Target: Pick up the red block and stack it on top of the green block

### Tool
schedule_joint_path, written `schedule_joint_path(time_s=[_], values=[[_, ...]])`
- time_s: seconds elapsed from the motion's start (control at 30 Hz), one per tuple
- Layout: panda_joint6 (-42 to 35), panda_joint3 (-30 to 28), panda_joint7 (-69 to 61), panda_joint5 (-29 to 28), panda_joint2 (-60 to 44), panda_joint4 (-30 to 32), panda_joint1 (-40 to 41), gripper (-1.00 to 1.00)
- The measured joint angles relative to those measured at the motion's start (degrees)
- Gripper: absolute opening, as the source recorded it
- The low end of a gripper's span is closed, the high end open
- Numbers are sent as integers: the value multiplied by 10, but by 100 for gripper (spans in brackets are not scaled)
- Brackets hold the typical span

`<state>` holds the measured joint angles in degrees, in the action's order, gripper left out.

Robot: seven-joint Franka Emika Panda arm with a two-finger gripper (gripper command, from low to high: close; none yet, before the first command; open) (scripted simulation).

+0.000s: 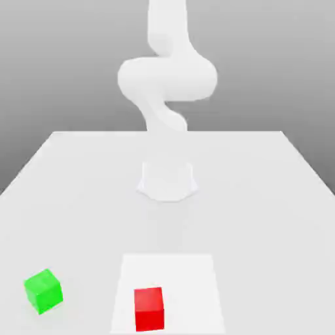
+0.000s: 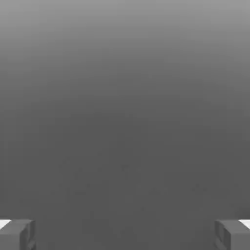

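One red block [image 1: 149, 309], seemingly squared to white patch [image 1: 196, 288], flat

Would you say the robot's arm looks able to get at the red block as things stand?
Probably yes: the red block sits on the white square with nothing on top and the green block well apart, and the gripper is open and empty.

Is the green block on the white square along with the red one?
No, the green block sits outside the white square, toward the exterior view's left.
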<state>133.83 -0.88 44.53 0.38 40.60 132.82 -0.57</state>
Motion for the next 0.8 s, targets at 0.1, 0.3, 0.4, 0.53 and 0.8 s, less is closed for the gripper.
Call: schedule_joint_path(time_s=[0.1,0.3,0.4,0.53,0.8], values=[[26,-10,-17,5,-65,13,-6,0],[75,-28,-50,17,-191,38,-16,0],[99,-34,-66,22,-253,50,-18,0],[132,-39,-87,28,-336,66,-19,0],[198,-44,-115,23,-501,99,-12,0]])
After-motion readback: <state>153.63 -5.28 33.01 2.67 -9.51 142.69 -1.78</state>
